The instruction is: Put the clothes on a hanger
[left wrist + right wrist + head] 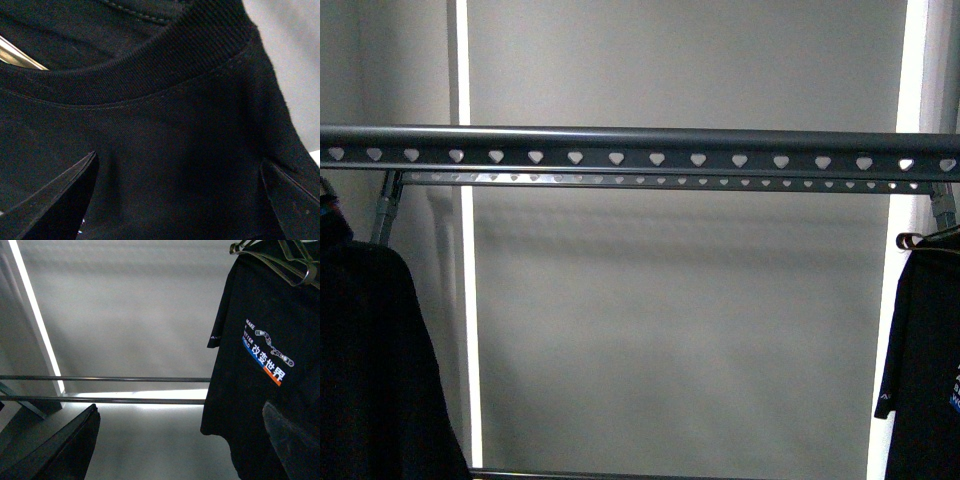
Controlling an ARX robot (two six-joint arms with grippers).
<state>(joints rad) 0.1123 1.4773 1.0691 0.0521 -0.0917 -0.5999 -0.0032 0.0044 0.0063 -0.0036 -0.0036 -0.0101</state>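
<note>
Closest in, the left wrist view is filled by the clothes point(150, 120): black fabric just below the ribbed collar point(150, 65), with a sliver of the shiny metal band point(17, 56) showing inside the neckline. The left hand point(178, 157) has its fingers spread wide on either side of the cloth and pinches nothing. In the front view the same shirt hangs low at the left edge, below the hanger point(640, 150).

The right hand point(180, 407) is also spread and empty. It looks toward a second black tee point(260, 390) on a thin wire hanger point(280, 262), with two plain round bars point(125, 379) beyond.

Further off, the hanger runs across the top with its row of heart-shaped holes. A second pierced rail point(660, 181) sits just behind it, against a grey wall point(670, 330).

The main risk, as I judge it, is the grasp. If the left hand closes only on loose cloth below the collar, the shirt could slide off its band as it is raised. The hook could also miss the near rail or snag in a hole. The look-alike tee on the right could be taken by mistake.
</note>
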